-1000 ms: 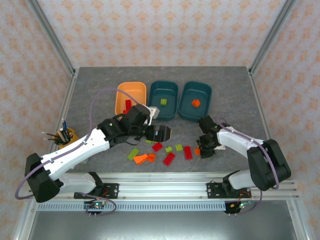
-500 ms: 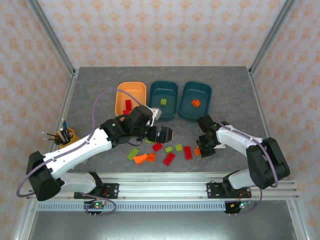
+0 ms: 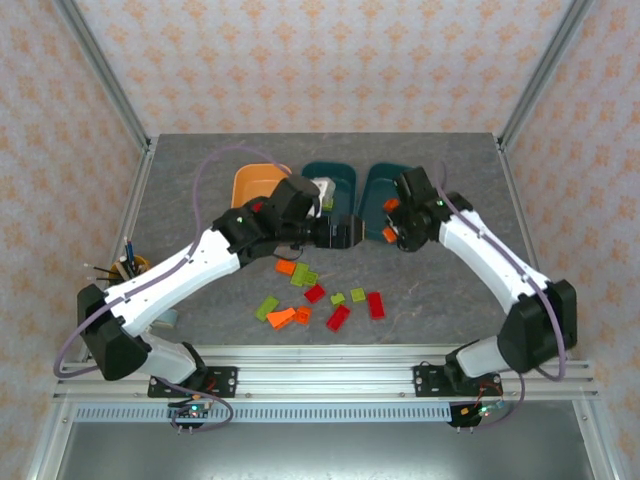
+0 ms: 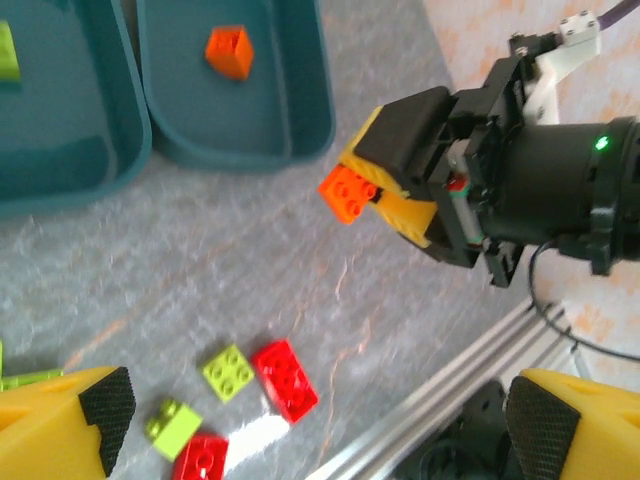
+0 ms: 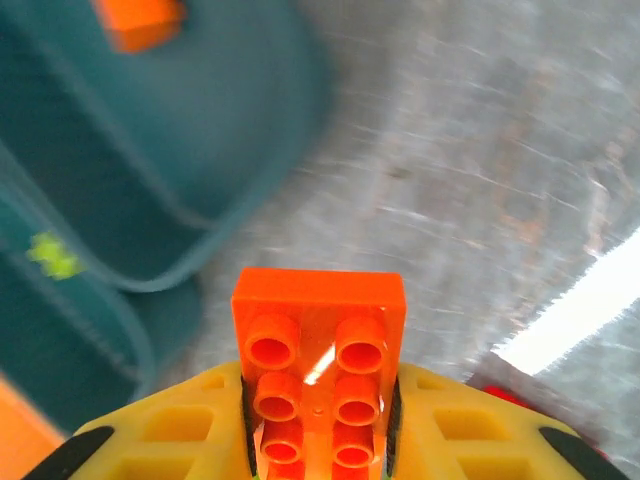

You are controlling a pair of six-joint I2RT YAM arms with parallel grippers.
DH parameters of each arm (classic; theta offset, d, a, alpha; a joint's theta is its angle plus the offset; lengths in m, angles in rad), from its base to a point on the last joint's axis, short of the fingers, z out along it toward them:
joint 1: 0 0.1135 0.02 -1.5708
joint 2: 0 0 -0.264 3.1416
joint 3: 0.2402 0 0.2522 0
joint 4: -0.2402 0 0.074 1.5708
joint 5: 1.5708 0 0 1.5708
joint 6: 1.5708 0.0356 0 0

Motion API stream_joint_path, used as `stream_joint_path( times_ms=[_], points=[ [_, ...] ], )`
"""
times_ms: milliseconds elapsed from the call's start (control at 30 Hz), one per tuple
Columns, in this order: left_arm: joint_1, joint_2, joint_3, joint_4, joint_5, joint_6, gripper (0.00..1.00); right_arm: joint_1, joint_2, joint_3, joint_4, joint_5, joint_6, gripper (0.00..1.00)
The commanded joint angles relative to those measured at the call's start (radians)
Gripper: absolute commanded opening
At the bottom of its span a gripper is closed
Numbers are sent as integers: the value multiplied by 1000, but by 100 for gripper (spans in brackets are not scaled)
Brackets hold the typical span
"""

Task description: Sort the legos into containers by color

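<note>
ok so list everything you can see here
orange tray: 1, light orange, far left of the tray row, partly under the left arm
teal trays: 2, dark teal, beside it
tray legos: at least 3, one yellow-green, one orange, one per teal tray, plus red in the orange tray
loose legos: about ten, red, orange, yellow-green, mid table
held lego: 1, orange, between the right gripper's fingers
pen cup: 1, yellow, table's left edge
table: 1, grey
left gripper: open, empty
right gripper: shut on held lego
</note>
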Motion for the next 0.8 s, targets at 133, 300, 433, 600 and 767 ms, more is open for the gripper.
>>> stream_joint_path(
  times_ms=[133,300,433,600,767],
  points=[
    [89,97,126,-69,-57,-10,98,-17,358,328,-90,28,-513,33],
    [118,139,178,-78,-73,-31,98,-80,527,428,-88,-90,-616,33],
    [120,150,189,-85,-88,-36,98,-102,628,485,-94,-177,-654,34],
    [122,139,163,-114,-122,-42,98,-115,693,505,-108,-182,-654,40],
    [122,100,108,-139,-154,-52,98,-120,687,502,-116,-167,-654,53]
  ],
)
